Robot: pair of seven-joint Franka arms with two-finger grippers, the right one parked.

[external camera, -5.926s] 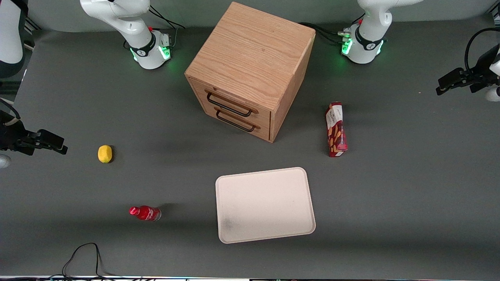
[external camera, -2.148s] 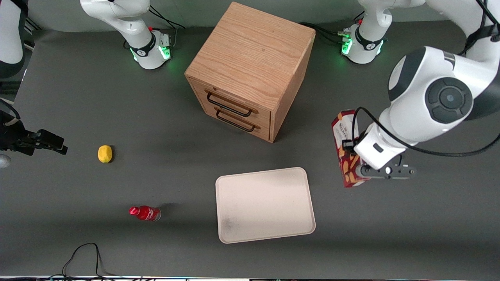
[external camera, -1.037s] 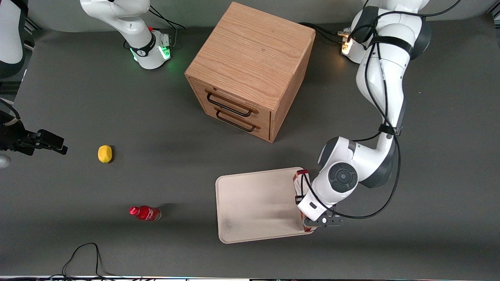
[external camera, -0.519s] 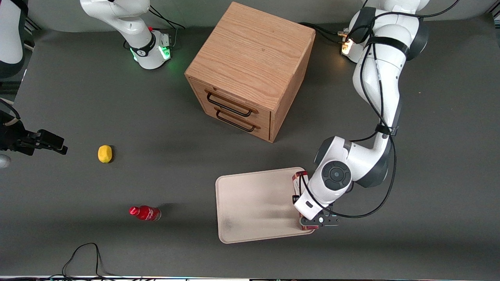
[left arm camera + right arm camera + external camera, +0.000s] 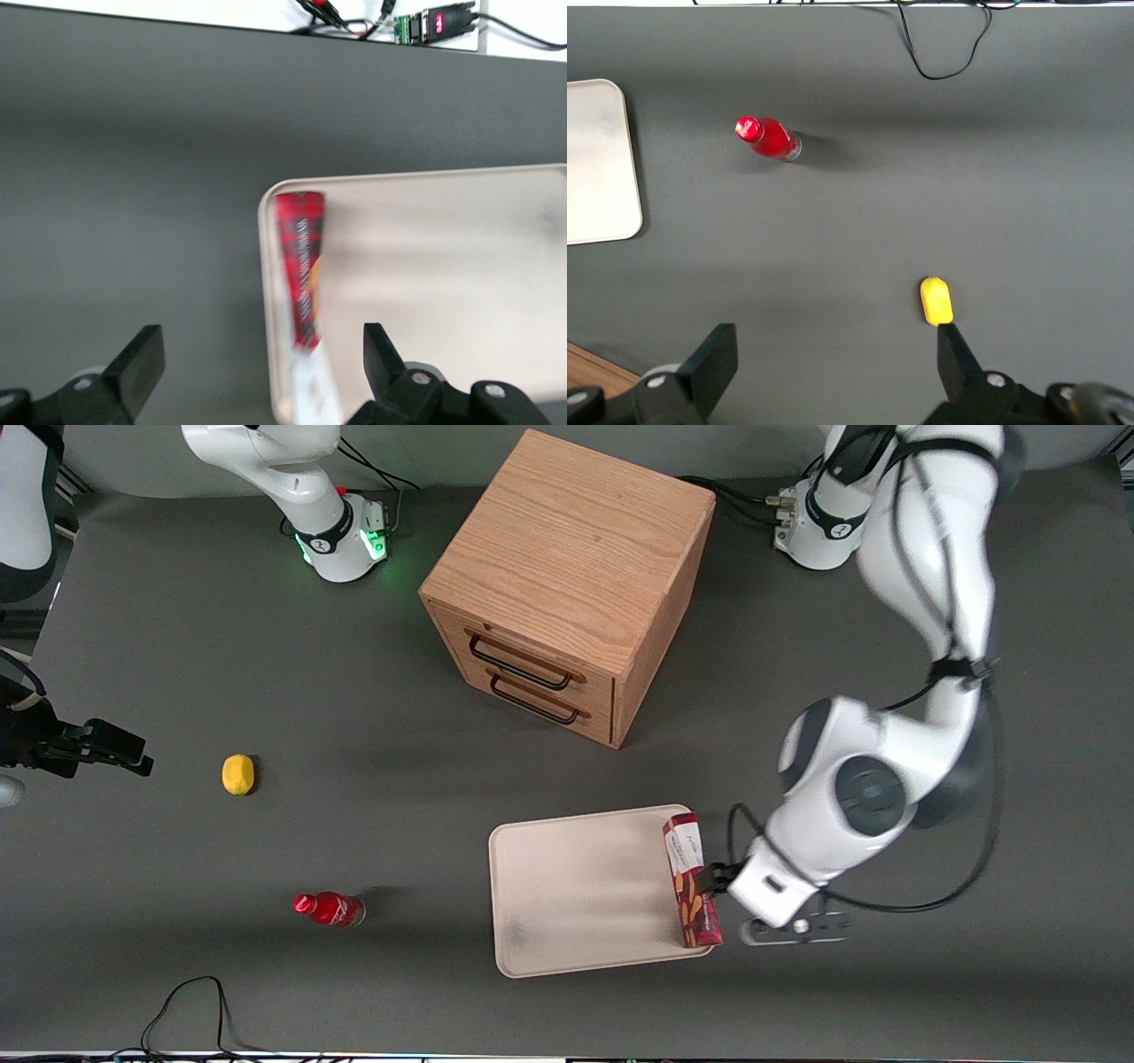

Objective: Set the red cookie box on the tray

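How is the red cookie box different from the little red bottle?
The red cookie box is a long carton lying flat; the red bottle is small and rounded. The box rests on the tray along its edge; the bottle sits on the table toward the parked arm's end. The open gripper hangs above the box, not the bottle. Both are red.

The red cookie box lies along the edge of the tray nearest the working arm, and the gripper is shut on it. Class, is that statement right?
Not quite. The red cookie box does lie along that edge of the tray, but the gripper has let go: the left wrist view shows its jaws open and apart above the box, touching nothing. The front view shows the gripper off to the side of the tray.
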